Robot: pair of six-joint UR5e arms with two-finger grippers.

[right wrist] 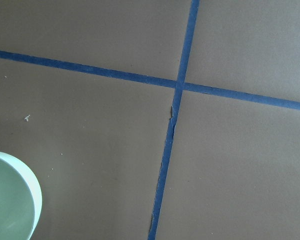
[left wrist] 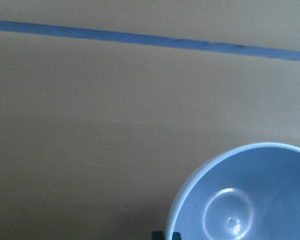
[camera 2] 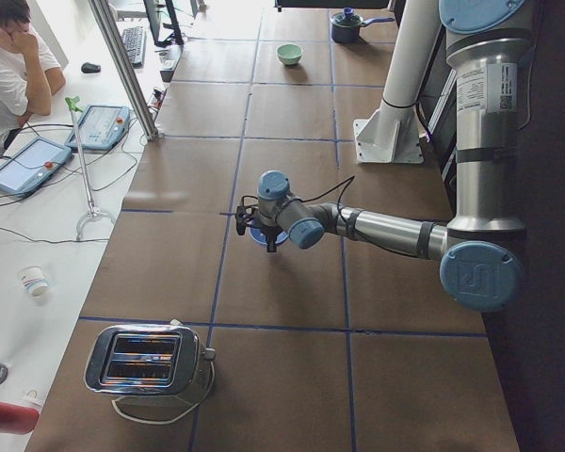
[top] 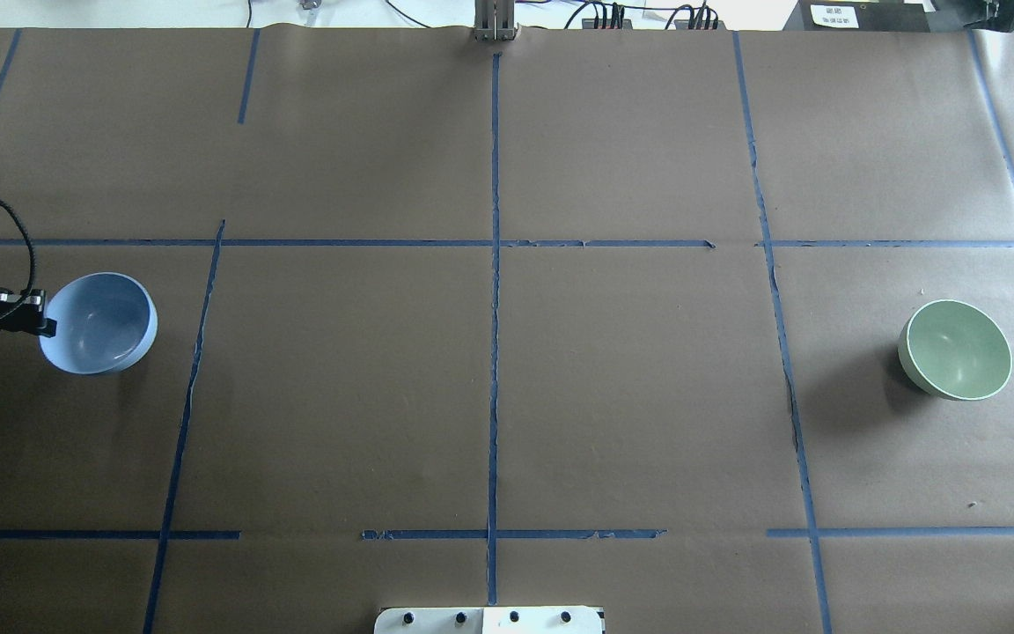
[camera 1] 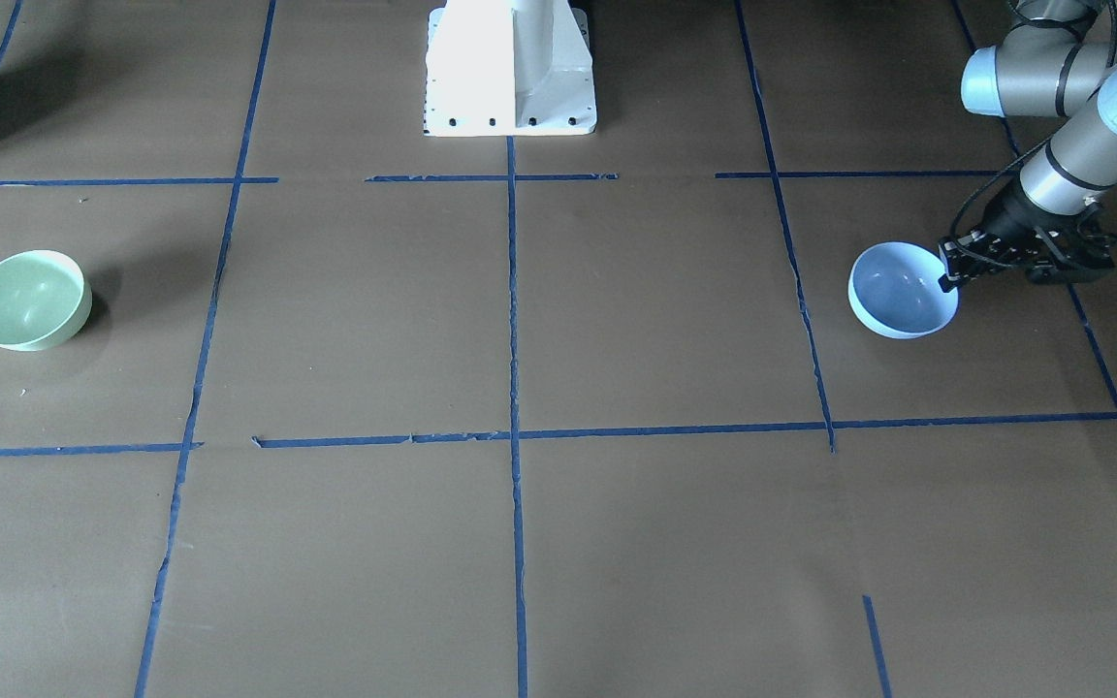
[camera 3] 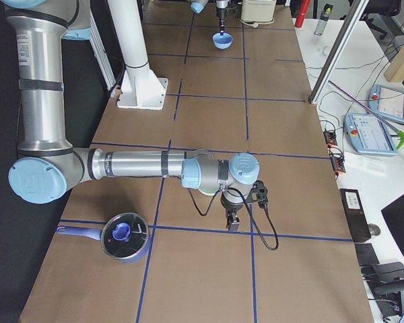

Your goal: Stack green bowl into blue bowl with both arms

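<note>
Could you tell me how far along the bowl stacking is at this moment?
Nothing is stacked yet: the green bowl stands alone, far from the blue bowl. In hand: the left tool appears shut on the blue bowl's rim. The right tool hangs beside the green bowl, not touching it. Remaining: grasping the green bowl, bringing them together, nesting.

— Where was the blue bowl (camera 1: 903, 291) set?
— Near the left edge of the bench (camera 1: 617, 543), the left gripper (camera 1: 949, 281) at its rim. The green bowl (camera 1: 28, 300) was placed near the right edge.
</note>
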